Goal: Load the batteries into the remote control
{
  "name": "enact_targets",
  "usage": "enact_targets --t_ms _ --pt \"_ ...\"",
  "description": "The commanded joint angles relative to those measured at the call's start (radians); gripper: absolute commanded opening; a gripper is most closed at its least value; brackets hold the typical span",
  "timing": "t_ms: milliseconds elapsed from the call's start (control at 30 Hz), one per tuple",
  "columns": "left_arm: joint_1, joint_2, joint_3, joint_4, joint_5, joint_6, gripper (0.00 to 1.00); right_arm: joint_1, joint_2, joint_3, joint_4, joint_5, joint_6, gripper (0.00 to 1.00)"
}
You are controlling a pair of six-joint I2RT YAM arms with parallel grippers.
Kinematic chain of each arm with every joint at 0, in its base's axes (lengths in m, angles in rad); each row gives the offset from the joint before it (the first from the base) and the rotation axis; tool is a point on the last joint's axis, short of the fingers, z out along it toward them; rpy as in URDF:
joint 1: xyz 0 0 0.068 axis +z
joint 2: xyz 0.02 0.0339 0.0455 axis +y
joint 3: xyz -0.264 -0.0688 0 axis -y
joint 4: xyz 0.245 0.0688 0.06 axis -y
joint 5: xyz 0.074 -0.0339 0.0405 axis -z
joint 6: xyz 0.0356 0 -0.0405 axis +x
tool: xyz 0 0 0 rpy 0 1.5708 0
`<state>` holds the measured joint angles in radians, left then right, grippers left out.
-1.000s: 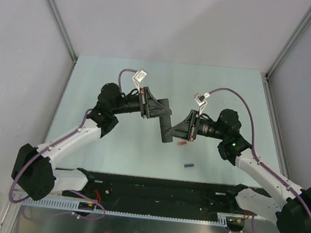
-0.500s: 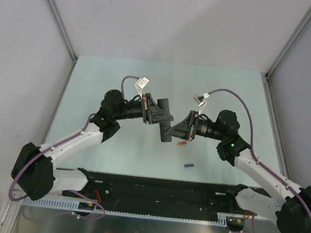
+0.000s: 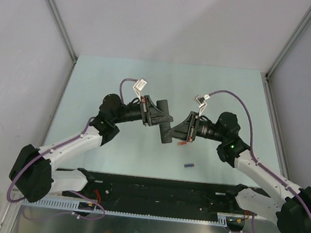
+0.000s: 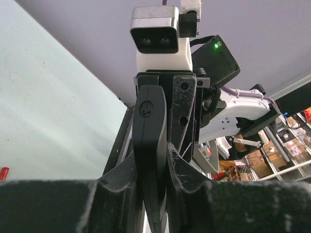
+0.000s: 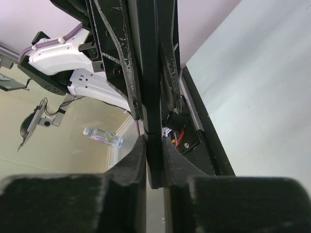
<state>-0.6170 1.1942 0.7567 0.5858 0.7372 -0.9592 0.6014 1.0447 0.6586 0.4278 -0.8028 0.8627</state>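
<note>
The remote control [image 3: 165,126], a slim black bar, hangs above the table between both arms. My left gripper [image 3: 164,116] is shut on its upper part, and my right gripper [image 3: 170,133] is shut on its lower part. In the left wrist view the remote control [image 4: 150,145] stands edge-on between my left gripper's [image 4: 156,194] fingers. The right wrist view shows the remote control [image 5: 151,73] clamped in my right gripper [image 5: 154,165]. The red-orange battery [image 3: 182,143] lies on the table just under the right gripper. The dark blue battery [image 3: 189,165] lies nearer the front.
The pale green table [image 3: 121,74] is walled by grey panels on three sides. A black rail [image 3: 154,188] carrying the arm bases runs along the near edge. The red-orange battery [image 4: 4,172] shows at the left edge of the left wrist view.
My left arm has shifted a little toward the front. The remote control stays held between both grippers, and the right arm has barely moved.
</note>
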Motion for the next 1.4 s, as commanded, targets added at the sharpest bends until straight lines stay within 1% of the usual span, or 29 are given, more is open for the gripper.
enact_targets --t_ms 0,33,133,300,500,600,700,733,800,833,867,1000,1133,1200,1333,1367 --pt "-0.001 -0.035 -0.013 0.062 0.004 0.013 0.0 -0.017 -0.012 -0.001 0.037 0.031 0.042 0.23" --pt "-0.001 -0.03 -0.01 0.062 0.005 0.01 0.0 -0.018 -0.011 -0.001 0.035 0.027 0.042 0.35" --pt "-0.001 -0.012 0.0 0.062 0.022 0.001 0.0 -0.028 -0.002 -0.001 0.043 0.013 0.058 0.47" --pt "0.0 0.016 0.006 0.062 0.024 -0.01 0.0 -0.046 0.041 -0.001 0.049 0.002 0.082 0.49" --pt "0.003 0.067 0.023 0.062 0.007 -0.035 0.0 -0.045 0.104 0.001 0.138 -0.019 0.137 0.5" --pt "0.002 0.084 0.036 0.062 0.011 -0.041 0.0 -0.048 0.135 0.003 0.181 -0.027 0.163 0.48" --pt "0.005 0.091 0.044 0.062 0.005 -0.041 0.0 -0.048 0.172 0.004 0.204 -0.035 0.173 0.37" --pt "0.008 0.093 0.046 0.062 0.004 -0.044 0.0 -0.049 0.185 0.004 0.209 -0.035 0.177 0.29" --pt "0.016 0.097 0.047 0.062 -0.002 -0.058 0.0 -0.049 0.199 0.006 0.207 -0.038 0.176 0.2" --pt "0.019 0.102 0.049 0.062 -0.004 -0.062 0.0 -0.049 0.204 0.004 0.203 -0.039 0.173 0.15" --pt "0.023 0.1 0.049 0.062 -0.005 -0.067 0.0 -0.048 0.216 0.006 0.197 -0.039 0.17 0.13" --pt "0.031 0.107 0.064 0.062 -0.01 -0.076 0.0 -0.045 0.235 0.004 0.192 -0.047 0.162 0.12" --pt "0.037 0.11 0.078 0.062 -0.024 -0.081 0.0 -0.04 0.244 0.004 0.166 -0.056 0.145 0.13" --pt "0.043 0.11 0.081 0.062 -0.038 -0.085 0.0 -0.037 0.247 0.004 0.157 -0.061 0.134 0.15" --pt "0.048 0.11 0.079 0.062 -0.051 -0.09 0.0 -0.034 0.248 0.004 0.14 -0.067 0.124 0.23" --pt "0.049 0.11 0.082 0.062 -0.052 -0.09 0.0 -0.034 0.248 0.006 0.137 -0.067 0.119 0.23"
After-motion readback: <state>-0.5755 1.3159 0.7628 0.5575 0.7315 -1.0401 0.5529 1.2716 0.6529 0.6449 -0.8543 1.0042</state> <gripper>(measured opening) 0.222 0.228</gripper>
